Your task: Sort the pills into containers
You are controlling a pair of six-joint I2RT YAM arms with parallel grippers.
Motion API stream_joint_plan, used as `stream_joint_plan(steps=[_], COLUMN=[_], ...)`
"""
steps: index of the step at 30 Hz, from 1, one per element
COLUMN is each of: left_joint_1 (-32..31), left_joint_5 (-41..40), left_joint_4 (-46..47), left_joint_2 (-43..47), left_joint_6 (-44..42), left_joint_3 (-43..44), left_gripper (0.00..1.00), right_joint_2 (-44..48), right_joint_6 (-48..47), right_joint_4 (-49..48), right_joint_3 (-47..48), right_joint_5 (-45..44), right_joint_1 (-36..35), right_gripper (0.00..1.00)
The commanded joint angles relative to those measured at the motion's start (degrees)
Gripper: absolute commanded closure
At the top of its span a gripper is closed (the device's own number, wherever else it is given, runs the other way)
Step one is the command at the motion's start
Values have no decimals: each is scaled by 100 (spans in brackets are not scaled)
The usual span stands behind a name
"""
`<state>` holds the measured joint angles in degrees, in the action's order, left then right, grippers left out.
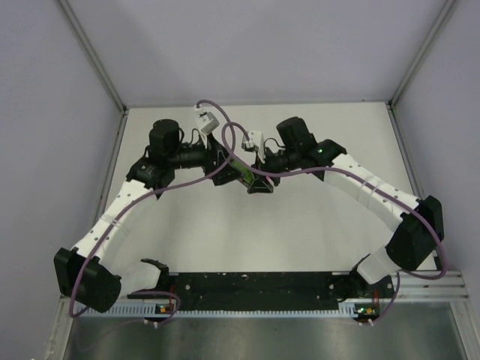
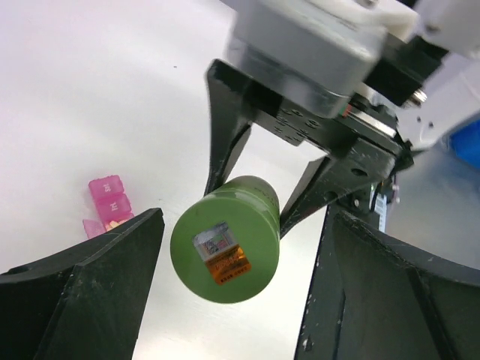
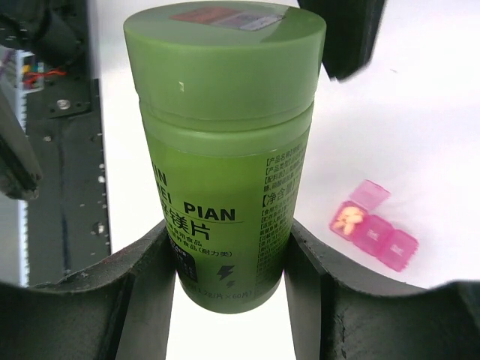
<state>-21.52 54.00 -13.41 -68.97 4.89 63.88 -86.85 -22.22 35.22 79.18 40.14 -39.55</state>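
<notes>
On the green bottle (image 3: 225,172) I read "PIAN" in dark capitals, with the cut-off letters "IN" and "EI" above and beside it. There are Chinese characters below and down the side, and a small lightning-bolt sign. The sticker (image 2: 222,253) on its cap (image 3: 225,67) is too small for me to read.

Bottle (image 3: 225,150) gripped in right tool (image 3: 225,244), left tool (image 2: 232,251) flanking its top end without touching, pill box (image 3: 373,229) on table (image 3: 420,90) below.

Robot lab test cell; white surface (image 1: 315,232) boxed in by plain grey panels (image 1: 262,45) on metal framing (image 1: 91,54); left arm (image 1: 112,217), right arm (image 1: 367,187) bolted to black rail (image 1: 255,283) at frame bottom; exposed purple cabling (image 1: 180,185).
</notes>
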Motion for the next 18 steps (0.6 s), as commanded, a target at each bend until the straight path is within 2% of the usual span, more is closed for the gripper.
stream_joint_plan(steps=[1,8,18], left_joint_1=[78,86,86], left_joint_5=[-1048,-1286,-1172], left_joint_4=[366,93,66], left_joint_2=[7,-389,-661], left_joint_6=[1443,2209,2263], left_joint_3=[335,573,775], left_gripper=[1,10,30], right_joint_2=[352,537,581], right_joint_6=[253,411,411], right_joint_4=[-691,-1052,-1096], right_joint_3=[1,-192,-289], right_joint_5=[-805,-1614,-1826], right_joint_1=[18,-70,-132], right_gripper=[100,100,100])
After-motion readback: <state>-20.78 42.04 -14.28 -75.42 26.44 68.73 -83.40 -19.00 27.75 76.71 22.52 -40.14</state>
